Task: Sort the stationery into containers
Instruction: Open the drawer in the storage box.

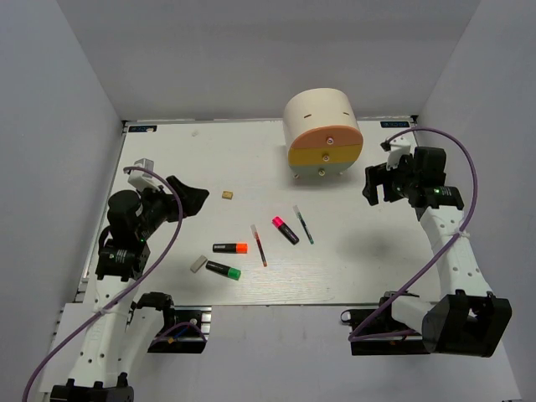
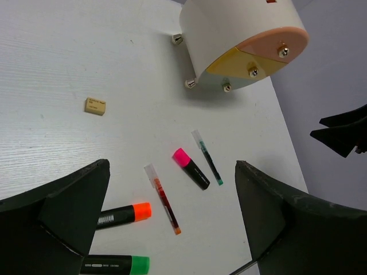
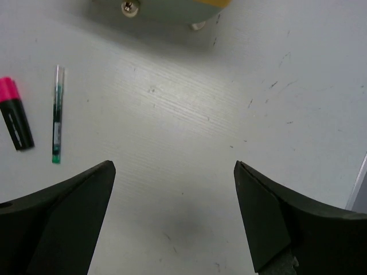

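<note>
Left gripper [image 2: 172, 172]: black fingers spread wide, empty, above the white wood-grain table [image 1: 167, 159] near the small tan eraser [image 1: 227, 194].
Right gripper [image 3: 173, 166]: spread wide, empty, just right of the cream half-cylinder drawer unit [image 1: 318, 113].
Pink-capped black highlighter [image 1: 285, 229] and thin green pen [image 1: 303, 224]: loose on the table in front of the unit.

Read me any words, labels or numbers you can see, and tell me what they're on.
No text is legible.
White print on orange highlighter: too small.
White print on green highlighter: too small.
Faint marking on tan eraser: blurred.
Print on blue corner sticker: blurred.
</note>
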{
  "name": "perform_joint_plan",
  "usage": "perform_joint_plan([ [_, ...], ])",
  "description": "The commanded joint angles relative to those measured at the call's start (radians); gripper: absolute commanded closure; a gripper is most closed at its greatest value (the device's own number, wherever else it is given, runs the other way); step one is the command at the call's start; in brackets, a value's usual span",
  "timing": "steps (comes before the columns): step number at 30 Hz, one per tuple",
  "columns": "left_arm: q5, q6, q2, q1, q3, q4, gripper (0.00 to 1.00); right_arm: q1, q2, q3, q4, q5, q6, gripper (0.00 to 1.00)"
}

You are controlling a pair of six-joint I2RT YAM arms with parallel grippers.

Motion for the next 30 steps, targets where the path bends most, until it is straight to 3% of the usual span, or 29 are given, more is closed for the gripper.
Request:
perform_joint_plan([
  [1, 0.021, 0.017, 0.001, 0.002, -0.004, -0.01, 0.0, -0.006, 0.003, 0.032, -0.1, -0.068, -0.165, 0.1],
  [4, 0.021, 0.017, 0.011, 0.002, -0.015, 0.001, 0.0, -0.013, 0.024, 0.046, -0.15, -0.066, -0.245, 0.1],
  [7, 0.04, 0.017, 0.03, 0.002, -0.015, 0.001, 0.22, -0.016, 0.034, 0.055, -0.158, -0.014, -0.258, 0.1],
  [8, 0.04, 0.026, 0.03, 0.002, -0.015, 0.01, 0.44, -0.012, 0.037, 0.057, -0.167, -0.002, -0.262, 0.1],
  [9, 0.04, 0.026, 0.044, 0.002, -0.015, 0.01, 0.54, -0.015, 0.037, 0.057, -0.175, 0.0, -0.278, 0.1],
  [11, 0.04, 0.038, 0.067, 0.002, -0.015, 0.01, 0.68, -0.015, 0.041, 0.063, -0.192, -0.017, -0.279, 0.1],
  [13, 0.04, 0.051, 0.081, 0.002, -0.029, -0.001, 0.73, -0.016, 0.045, 0.062, -0.215, -0.101, -0.308, 0.1],
  [16, 0.03, 0.061, 0.106, 0.002, -0.079, -0.001, 0.71, -0.015, 0.069, 0.051, -0.213, -0.188, -0.244, 0.12],
  [17, 0.043, 0.061, 0.118, 0.002, -0.093, 0.013, 0.65, -0.01, 0.077, 0.061, -0.224, -0.26, -0.247, 0.21],
  [18, 0.043, 0.061, 0.129, 0.002, -0.105, 0.013, 0.43, -0.007, 0.096, 0.069, -0.212, -0.288, -0.243, 0.55],
  [19, 0.056, 0.061, 0.129, 0.002, -0.119, 0.025, 0.31, -0.009, 0.098, 0.077, -0.192, -0.336, -0.177, 0.71],
  [20, 0.066, 0.051, 0.138, 0.002, -0.119, 0.025, 0.23, -0.009, 0.104, 0.085, -0.168, -0.363, -0.155, 0.81],
  [21, 0.066, 0.051, 0.138, 0.002, -0.119, 0.035, 0.15, -0.007, 0.107, 0.089, -0.087, -0.379, -0.134, 0.84],
  [24, 0.066, 0.051, 0.147, 0.002, -0.11, 0.035, 0.12, 0.005, 0.114, 0.088, 0.074, -0.457, -0.007, 0.64],
  [26, 0.066, 0.061, 0.158, 0.002, -0.099, 0.035, 0.1, 0.016, 0.13, 0.089, 0.151, -0.48, 0.093, 0.61],
  [27, 0.066, 0.061, 0.158, 0.002, -0.099, 0.035, 0.1, 0.029, 0.14, 0.101, 0.176, -0.473, 0.119, 0.56],
  [28, 0.066, 0.061, 0.158, 0.002, -0.099, 0.035, 0.1, 0.031, 0.181, 0.111, 0.228, -0.466, 0.176, 0.43],
  [30, 0.066, 0.061, 0.158, 0.002, -0.099, 0.035, 0.1, 0.083, 0.254, 0.166, 0.268, -0.425, 0.239, 0.37],
])
